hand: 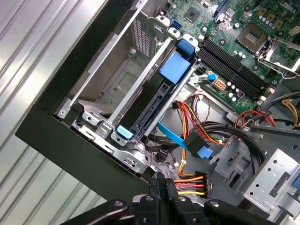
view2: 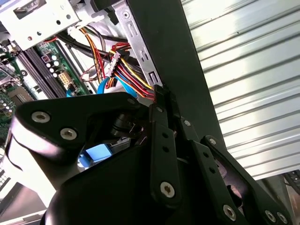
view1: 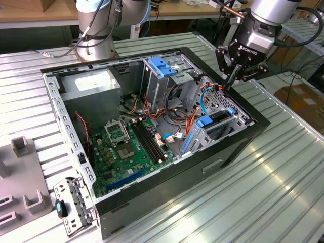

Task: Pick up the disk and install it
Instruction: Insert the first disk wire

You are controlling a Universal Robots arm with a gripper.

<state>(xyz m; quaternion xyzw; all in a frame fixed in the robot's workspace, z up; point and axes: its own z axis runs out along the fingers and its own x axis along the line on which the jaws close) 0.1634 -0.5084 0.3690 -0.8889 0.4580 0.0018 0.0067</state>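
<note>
Gripper [hand: 161,182] fingers are nearly closed, the power plug [hand: 193,180] gripped between their tips. In the exterior view the tool hovers at 2 o'clock over the case [view1: 238,152]. I judge the disk [hand: 146,110] already slotted in its bay at 4 o'clock, so what's left calls for gentle work among wires; its label and rear connectors are hidden.

Robotics lab/workshop: open black desktop PC case [view1: 238,147] on ribbed aluminium-profile table [view1: 283,192] at frame centre, grey robot arm base [view1: 96,48] upper left, wooden benches w/ cables [view1: 174,10] along top edge.
</note>
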